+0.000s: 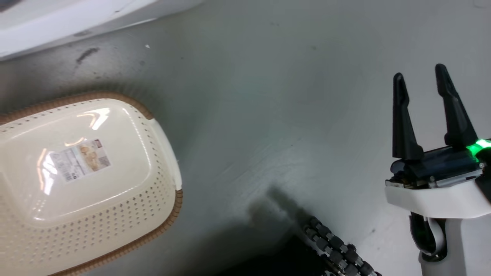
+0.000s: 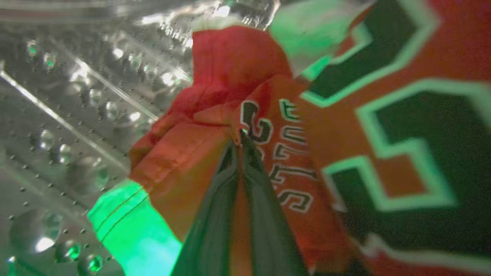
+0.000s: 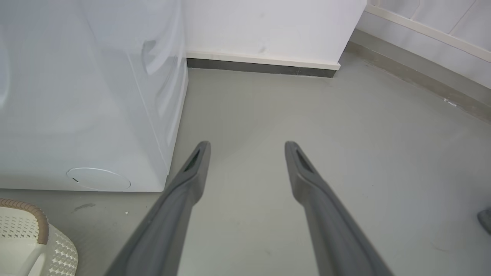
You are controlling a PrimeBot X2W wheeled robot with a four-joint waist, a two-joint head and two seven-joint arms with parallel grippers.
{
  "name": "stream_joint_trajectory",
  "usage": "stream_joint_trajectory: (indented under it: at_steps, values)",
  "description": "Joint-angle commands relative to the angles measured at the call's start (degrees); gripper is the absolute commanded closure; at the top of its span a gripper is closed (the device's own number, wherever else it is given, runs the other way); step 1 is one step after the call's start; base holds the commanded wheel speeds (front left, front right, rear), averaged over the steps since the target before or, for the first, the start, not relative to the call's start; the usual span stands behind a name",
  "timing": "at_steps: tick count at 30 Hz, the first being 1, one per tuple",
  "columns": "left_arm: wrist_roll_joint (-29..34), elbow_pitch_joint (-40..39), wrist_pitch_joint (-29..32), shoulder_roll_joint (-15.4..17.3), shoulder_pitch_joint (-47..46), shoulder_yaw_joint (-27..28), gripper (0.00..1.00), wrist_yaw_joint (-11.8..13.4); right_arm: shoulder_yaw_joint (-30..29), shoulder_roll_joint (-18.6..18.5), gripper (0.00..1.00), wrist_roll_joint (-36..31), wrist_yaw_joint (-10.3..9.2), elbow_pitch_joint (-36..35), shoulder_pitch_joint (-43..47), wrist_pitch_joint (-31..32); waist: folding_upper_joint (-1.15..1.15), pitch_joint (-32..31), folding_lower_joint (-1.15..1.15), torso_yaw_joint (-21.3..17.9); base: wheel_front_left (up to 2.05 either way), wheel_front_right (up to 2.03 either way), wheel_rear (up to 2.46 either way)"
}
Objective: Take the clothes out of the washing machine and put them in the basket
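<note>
In the left wrist view, red clothes (image 2: pixel 230 69) with black numbers and letters lie inside the perforated steel drum (image 2: pixel 76 115) of the washing machine. My left gripper (image 2: pixel 241 136) is shut on a fold of the red fabric, its fingers pressed together. The cream basket (image 1: pixel 126 214) with a brown rim stands on the floor at the left of the head view, with nothing inside but a label. My right gripper (image 1: pixel 420 71) hangs open over bare floor to the right of the basket. The right wrist view shows that gripper (image 3: pixel 247 143) open, the white washing machine (image 3: pixel 76 96) at left and the basket (image 3: pixel 38 218) corner.
The washing machine's white base (image 1: pixel 57 23) crosses the head view's top left. A white wall with dark skirting (image 3: pixel 261 67) stands beyond the grey floor. A ribbed dark cable (image 1: pixel 337 249) lies at the head view's bottom. A small dark object (image 3: pixel 484 218) sits at the right edge.
</note>
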Motion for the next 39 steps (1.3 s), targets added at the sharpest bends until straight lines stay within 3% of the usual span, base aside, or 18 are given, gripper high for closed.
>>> stream_joint_trajectory:
  at_steps: [1,17,25,30,39]
  values:
    - [-0.50,1.16,-2.06,-1.00,2.12,-0.24,1.00,0.01,-0.47,0.11,0.00,-0.77,-0.08,0.14,-0.76,-0.14,0.00,-2.11,0.00,1.76,0.00,0.00,0.00]
    - [-6.52,11.23,-36.63,-15.90,19.64,0.97,1.00,1.92,-5.02,0.08,0.00,-9.15,-0.08,3.14,2.68,-0.14,0.00,-19.94,0.00,12.52,0.00,0.00,0.00]
    - [-8.50,12.28,-49.24,-22.89,32.10,0.89,1.00,3.69,-4.88,0.09,0.00,-12.16,-0.08,4.82,6.97,-0.14,0.00,-30.34,0.00,16.68,0.00,0.00,0.00]
    - [-8.98,6.41,-51.17,-24.31,40.18,2.39,1.00,5.33,-4.36,0.08,0.00,-12.98,-0.08,5.38,9.28,-0.14,0.00,-35.96,0.00,18.02,0.00,0.00,0.00]
    - [-5.13,-19.49,-51.21,-23.58,56.71,9.17,1.00,10.47,-5.81,0.10,0.00,-13.71,-0.08,6.16,12.02,-0.14,0.00,-42.08,0.00,20.86,0.00,0.00,0.00]
